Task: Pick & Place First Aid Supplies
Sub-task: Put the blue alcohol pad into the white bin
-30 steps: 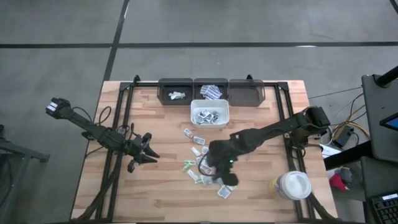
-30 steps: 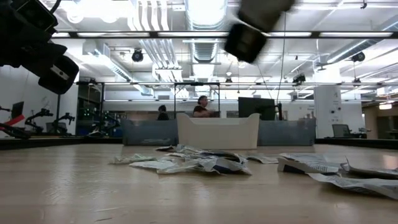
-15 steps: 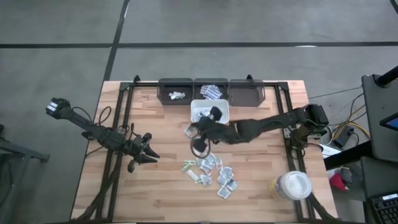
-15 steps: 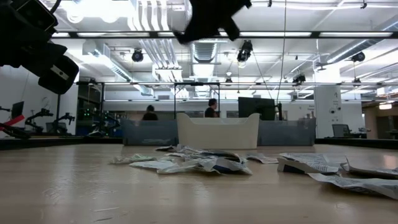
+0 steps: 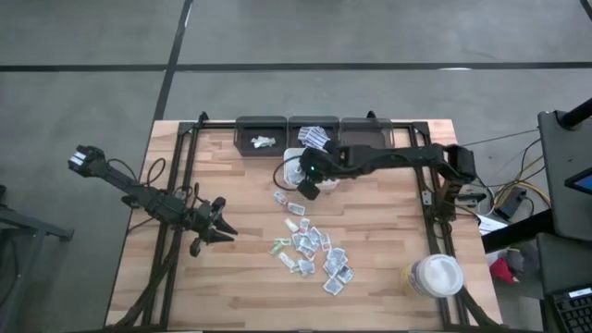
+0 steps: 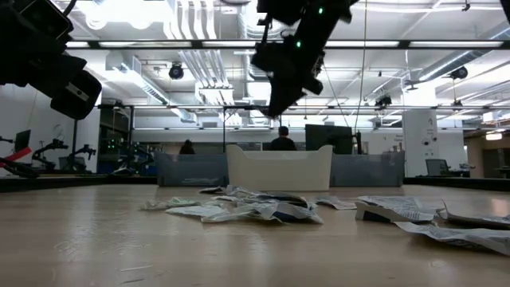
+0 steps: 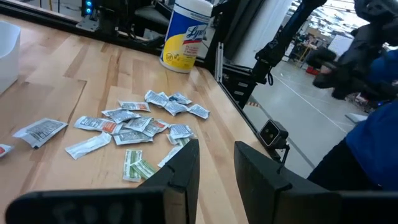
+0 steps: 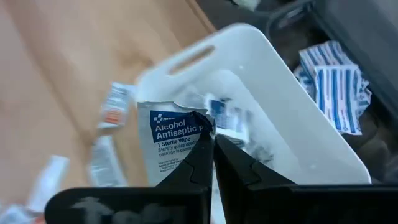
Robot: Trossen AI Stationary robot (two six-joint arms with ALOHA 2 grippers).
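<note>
I am swinging my right tool [image 5: 308, 185] from the scattered sachets [image 5: 310, 250] mid-counter up to the white bin [image 8: 292, 124] at the far side, clenched on an alcohol wipe sachet [image 8: 171, 146] pinched by its corner so it is hanging free above the bin's near rim. My left tool [image 5: 220, 231] is waiting over the left of the counter [image 5: 388, 287], part-open, grasping nothing.

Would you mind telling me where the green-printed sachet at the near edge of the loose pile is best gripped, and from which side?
Grip the green-printed sachet across its short width, coming straight down from above. It lies flat on the table, but a second green-printed sachet touches it, so only one of its long edges looks free for the fingers.
</note>
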